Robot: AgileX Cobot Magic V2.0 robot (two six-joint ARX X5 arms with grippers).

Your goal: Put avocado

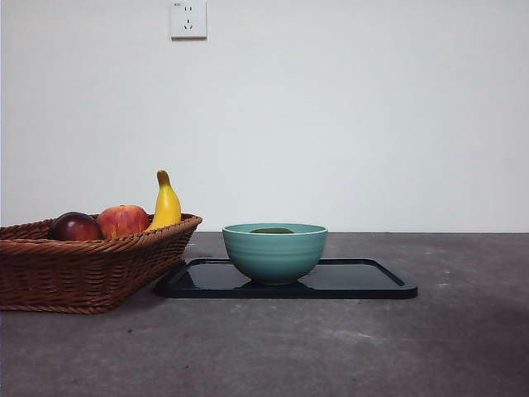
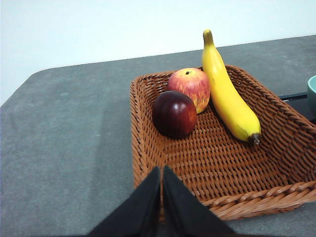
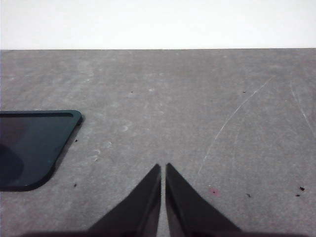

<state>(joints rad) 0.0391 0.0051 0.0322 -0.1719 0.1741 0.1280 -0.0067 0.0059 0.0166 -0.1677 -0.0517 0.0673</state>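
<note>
The avocado (image 1: 272,231) lies inside the teal bowl (image 1: 274,252); only its dark green top shows above the rim in the front view. The bowl stands on a black tray (image 1: 364,281). My left gripper (image 2: 161,170) is shut and empty, above the near rim of the wicker basket (image 2: 148,148). My right gripper (image 3: 163,168) is shut and empty over bare table, beside a corner of the black tray (image 3: 34,148). Neither gripper shows in the front view.
The wicker basket (image 1: 83,273) stands left of the tray and holds a dark red-purple fruit (image 2: 174,113), a red-yellow apple (image 2: 190,86) and a banana (image 2: 227,94). A white wall with a socket (image 1: 188,19) stands behind the grey table.
</note>
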